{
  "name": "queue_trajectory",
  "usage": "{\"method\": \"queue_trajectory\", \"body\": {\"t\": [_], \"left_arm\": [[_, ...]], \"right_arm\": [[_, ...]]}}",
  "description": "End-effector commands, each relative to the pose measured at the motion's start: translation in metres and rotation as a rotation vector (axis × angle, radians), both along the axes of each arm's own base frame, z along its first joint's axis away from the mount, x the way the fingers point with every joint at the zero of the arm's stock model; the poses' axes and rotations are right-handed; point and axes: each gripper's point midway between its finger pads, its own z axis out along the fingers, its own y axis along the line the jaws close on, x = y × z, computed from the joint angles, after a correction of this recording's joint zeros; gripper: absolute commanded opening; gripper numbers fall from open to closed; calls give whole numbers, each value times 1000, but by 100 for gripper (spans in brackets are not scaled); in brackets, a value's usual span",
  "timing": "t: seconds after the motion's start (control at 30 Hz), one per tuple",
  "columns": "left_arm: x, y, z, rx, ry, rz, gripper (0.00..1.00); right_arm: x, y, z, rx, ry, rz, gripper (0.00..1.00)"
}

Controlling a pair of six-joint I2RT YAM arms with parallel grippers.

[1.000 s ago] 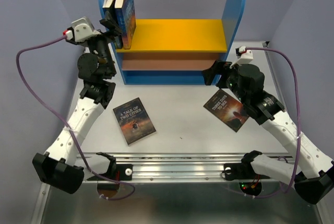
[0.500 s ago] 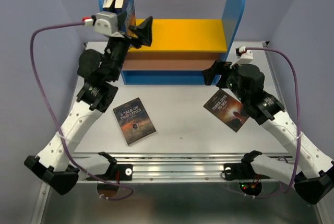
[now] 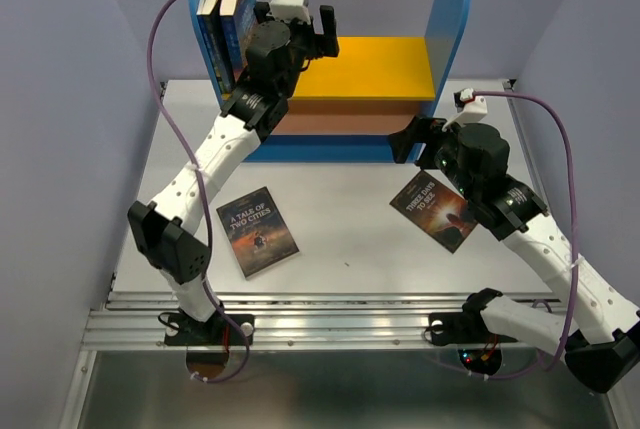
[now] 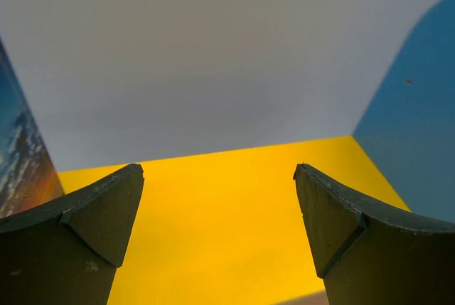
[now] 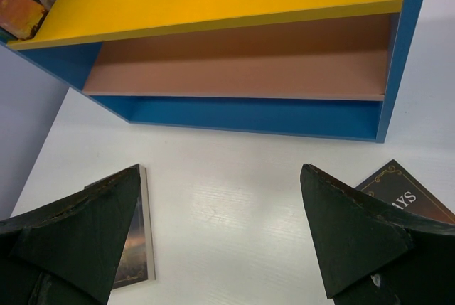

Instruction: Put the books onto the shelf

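Observation:
Three books (image 3: pixel 225 19) stand upright at the left end of the shelf's (image 3: pixel 452 9) yellow upper board (image 3: pixel 380 64). My left gripper (image 3: pixel 320 37) hangs open over that board, just right of them, with nothing between its fingers. In the left wrist view the left gripper (image 4: pixel 217 173) frames the yellow board (image 4: pixel 234 212), with a book's cover (image 4: pixel 18 159) at the left edge. Another book (image 3: pixel 257 231) lies flat on the table, and yet another book (image 3: pixel 430 209) lies partly under my right arm. My right gripper (image 3: pixel 403 141) is open and empty before the shelf's lower right corner.
In the right wrist view the right gripper (image 5: pixel 220 173) looks at the brown lower board (image 5: pixel 242 63) and blue base (image 5: pixel 249 116), with one flat book (image 5: pixel 135 248) to its left and the other (image 5: pixel 398 188) to its right. Purple walls close in both sides.
My left arm has swung from the left side of the shelf beside the standing books rightward over the yellow board. The right arm and the flat books have not moved.

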Motion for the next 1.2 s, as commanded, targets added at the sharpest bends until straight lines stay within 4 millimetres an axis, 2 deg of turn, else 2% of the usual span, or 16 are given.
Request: {"method": "queue_trajectory", "body": {"t": [0.0,0.03,0.07,0.1,0.13,0.17,0.2,0.27,0.37,0.7,1.17], "left_arm": [[14,36,32,-67,-33,250,99],[28,34,14,-45,-1,288,99],[31,41,22,-38,-14,336,99],[41,51,5,-25,22,434,99],[44,56,2,-16,30,475,99],[44,61,8,-25,23,512,99],[49,66,-1,-3,41,563,99],[50,77,-1,-6,40,639,99],[55,84,-6,26,34,702,99],[84,88,-23,45,52,666,99],[95,131,-40,29,89,745,99]], "right_arm": [[0,-7,21,17,-55,-29,100],[0,-8,21,14,-56,-30,100],[0,-8,21,14,-55,-31,100],[0,-8,21,12,-57,-32,100],[0,-9,22,13,-60,-34,100],[1,-9,22,11,-59,-35,100],[1,-9,22,9,-60,-38,100],[1,-9,21,6,-58,-38,100],[2,-9,20,2,-57,-39,100],[3,-10,20,-4,-58,-42,100],[2,-11,22,4,-63,-45,100]]}}
